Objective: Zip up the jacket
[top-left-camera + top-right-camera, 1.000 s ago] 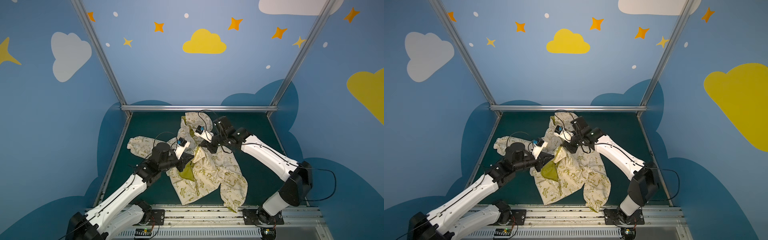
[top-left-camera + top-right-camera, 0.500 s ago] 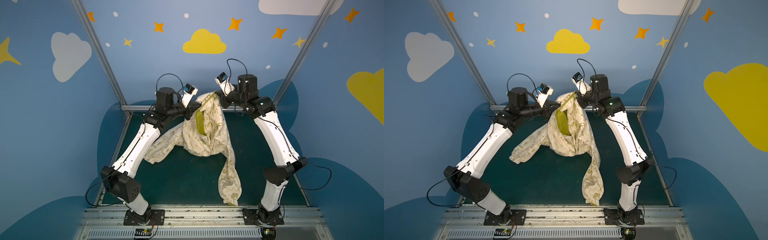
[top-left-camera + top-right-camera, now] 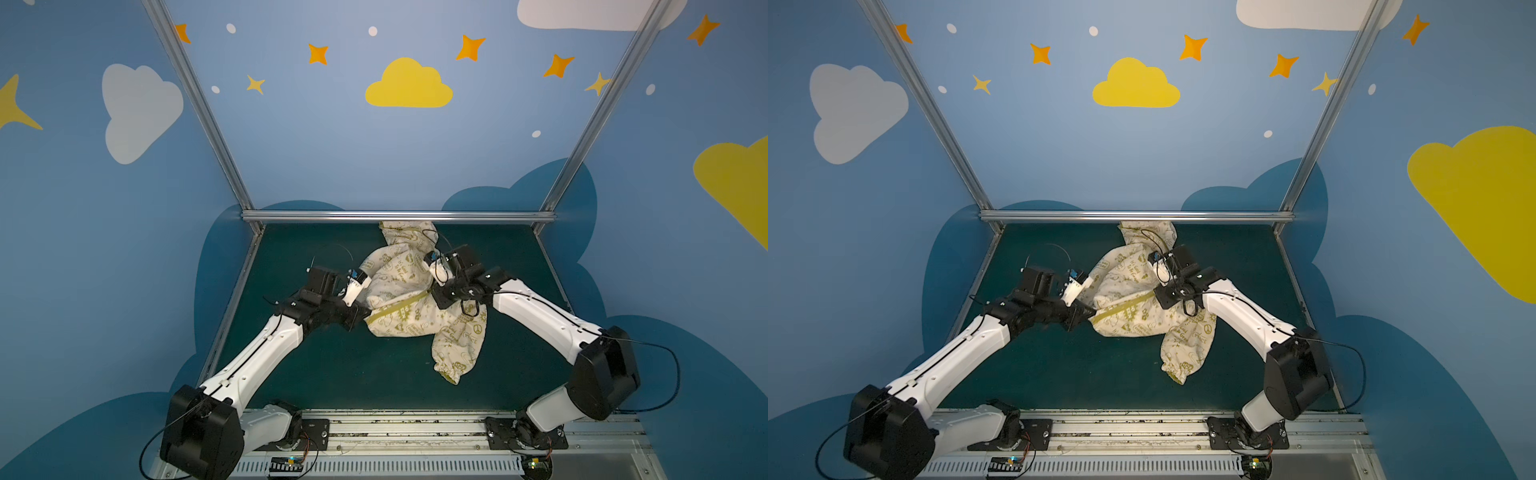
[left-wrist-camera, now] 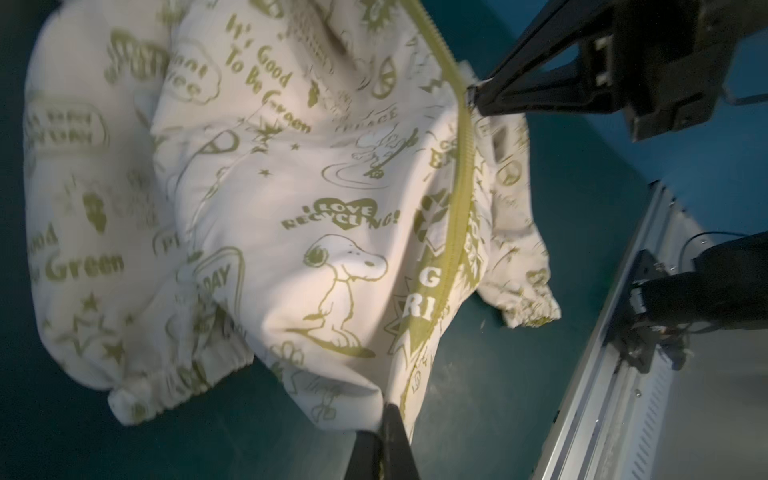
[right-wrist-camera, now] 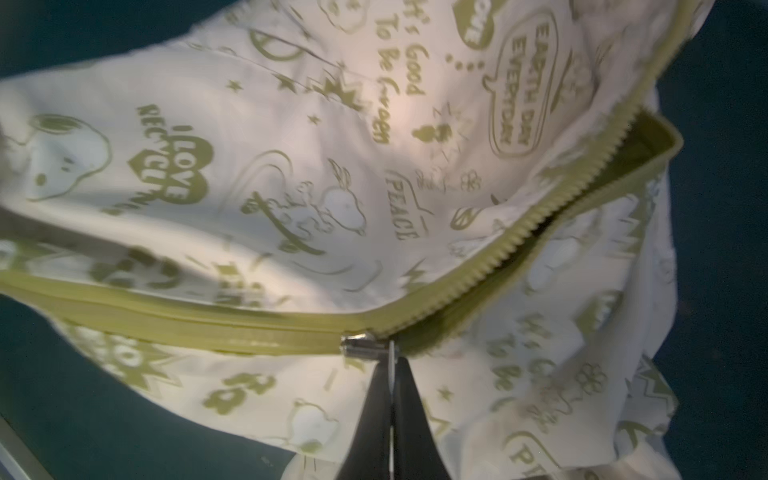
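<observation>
The cream jacket (image 3: 399,286) (image 3: 1125,286) with olive-green print lies bunched on the green mat, one sleeve (image 3: 457,353) trailing toward the front. My left gripper (image 3: 366,319) (image 4: 390,409) is shut on the jacket's bottom hem at the lower end of the zipper (image 4: 463,174). My right gripper (image 3: 432,293) (image 5: 390,357) is shut on the thin pull tab of the silver zipper slider (image 5: 359,345). The zipper runs taut between the two grippers. Behind the slider its teeth are joined; ahead of it the two sides (image 5: 582,187) gape, showing green lining.
The green mat (image 3: 332,374) is bounded by a metal rail (image 3: 399,216) at the back, slanted side rails, and the arms' base rail (image 3: 399,428) at the front. Part of the jacket (image 3: 409,235) reaches the back rail.
Half a second ago both arms held the jacket high near the back rail. Now both are lower, still above the mat, and the jacket lies stretched between them, zipper line taut.
</observation>
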Available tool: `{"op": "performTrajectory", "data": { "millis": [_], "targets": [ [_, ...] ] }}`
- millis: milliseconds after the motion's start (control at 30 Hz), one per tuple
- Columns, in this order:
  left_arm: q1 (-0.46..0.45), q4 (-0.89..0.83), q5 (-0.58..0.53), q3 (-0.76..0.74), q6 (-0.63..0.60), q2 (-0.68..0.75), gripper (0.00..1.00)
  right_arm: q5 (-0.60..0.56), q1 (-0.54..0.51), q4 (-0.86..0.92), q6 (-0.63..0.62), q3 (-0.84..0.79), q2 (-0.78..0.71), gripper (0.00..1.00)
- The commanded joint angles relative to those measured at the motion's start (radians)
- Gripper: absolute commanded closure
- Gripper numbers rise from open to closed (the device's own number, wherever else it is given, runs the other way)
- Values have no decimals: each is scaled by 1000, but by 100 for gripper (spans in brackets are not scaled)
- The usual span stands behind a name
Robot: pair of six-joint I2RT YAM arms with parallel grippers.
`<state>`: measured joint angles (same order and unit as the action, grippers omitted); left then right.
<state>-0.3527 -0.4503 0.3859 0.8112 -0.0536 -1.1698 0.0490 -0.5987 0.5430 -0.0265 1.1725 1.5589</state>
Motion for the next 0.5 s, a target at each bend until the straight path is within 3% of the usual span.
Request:
{"op": "performTrajectory", "data": {
  "millis": [0, 200, 467],
  "targets": [
    [22, 3, -231, -54, 61, 97, 97, -34, 24, -109, 125, -19, 2, 100],
    [99, -31, -319, -84, 74, 132, 97, -104, 54, -167, 122, -36, 22, 100],
    [275, -46, -300, -127, 85, 234, 97, -163, 144, -153, 54, 107, 33, 100]
  ]
}}
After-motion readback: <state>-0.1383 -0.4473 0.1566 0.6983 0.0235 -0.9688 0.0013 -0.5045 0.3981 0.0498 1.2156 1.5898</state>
